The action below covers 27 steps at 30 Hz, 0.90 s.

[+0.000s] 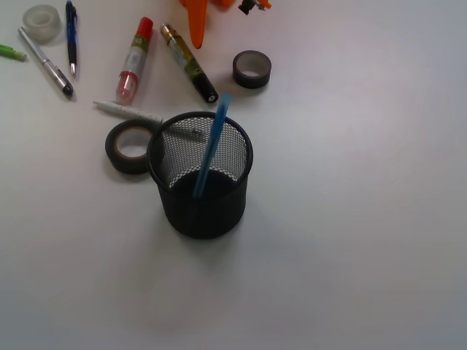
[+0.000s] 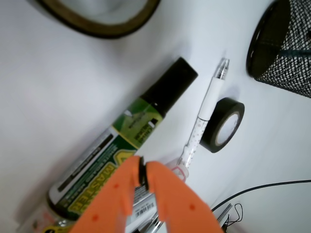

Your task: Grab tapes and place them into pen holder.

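The pen holder (image 1: 206, 210), a black mesh cup, stands mid-table with a blue stick leaning in it. The larger black tape (image 1: 131, 146) with tan core lies touching its left side. The small dark grey tape (image 1: 252, 69) lies behind it, to the right. The translucent tape (image 1: 41, 22) sits at the far left corner. My orange gripper (image 1: 197, 22) hangs at the back edge, above the green marker's end. In the wrist view the gripper (image 2: 141, 170) is shut with nothing in it; the grey tape (image 2: 112, 33), black tape (image 2: 223, 124) and holder (image 2: 286, 53) show ahead.
A green-and-black marker (image 1: 190, 64) lies under the gripper, a red-capped glue stick (image 1: 135, 60) to its left. A white pen (image 1: 128, 111) lies between the marker and the black tape. Two more pens (image 1: 71, 36) and a green tip rest at far left.
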Motion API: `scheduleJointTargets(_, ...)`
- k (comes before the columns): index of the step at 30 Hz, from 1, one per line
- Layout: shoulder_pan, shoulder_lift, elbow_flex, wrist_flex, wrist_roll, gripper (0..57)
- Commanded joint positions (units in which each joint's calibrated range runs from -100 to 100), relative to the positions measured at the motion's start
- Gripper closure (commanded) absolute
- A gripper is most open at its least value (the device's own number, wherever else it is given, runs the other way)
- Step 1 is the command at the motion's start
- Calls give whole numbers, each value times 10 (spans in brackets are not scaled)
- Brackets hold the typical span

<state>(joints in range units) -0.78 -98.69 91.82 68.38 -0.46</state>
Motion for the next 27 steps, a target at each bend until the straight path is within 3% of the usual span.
scheduleJointTargets(1,-3,-3,-6,-1,-1,306)
scheduleJointTargets(11,2,-2,-25,0,-10,302)
scheduleJointTargets(18,-2,17,-295,65,-53,301)
scheduleJointTargets(27,-12,388,-697,114,-67,301)
